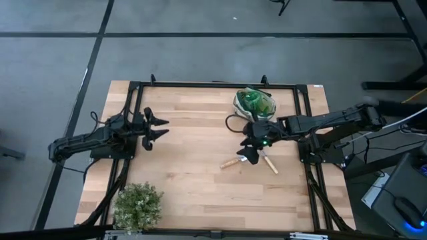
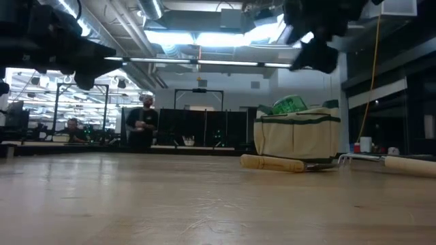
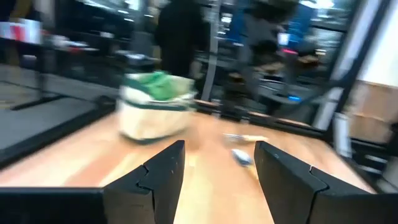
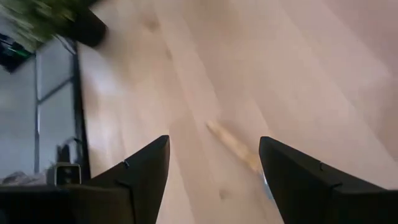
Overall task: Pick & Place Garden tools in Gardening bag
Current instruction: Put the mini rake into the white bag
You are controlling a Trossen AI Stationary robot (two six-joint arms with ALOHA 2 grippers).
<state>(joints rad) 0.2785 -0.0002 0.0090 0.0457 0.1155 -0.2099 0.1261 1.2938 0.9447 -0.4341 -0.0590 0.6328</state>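
Right end effector (image 1: pixel 252 155) hovers over the middle-right of the tabletop (image 1: pixel 193 167), fingers spread wide with nothing between them, as the right wrist view (image 4: pixel 214 171) shows plainly. Directly beneath it lie two wooden-handled tools: one wooden handle (image 1: pixel 230 163) points out toward 8 o'clock from the end effector, and the other handle (image 1: pixel 271 163) runs off toward 4 o'clock. In the low view they rest flat on the wood, the near handle (image 2: pixel 272 163) in front of the bag and the pronged rake (image 2: pixel 392 163) off to the side. The gardening bag (image 1: pixel 254 104) sits at 12 o'clock from that end effector, near the far edge, green contents showing in its round mouth; its cream side (image 2: pixel 296 136) stands upright. Over at 9 o'clock, well apart, the left end effector (image 1: pixel 155 128) waits, fingers spread and empty. A bushy green plant (image 1: pixel 138 207) sits at the near-left corner, around 7 o'clock.
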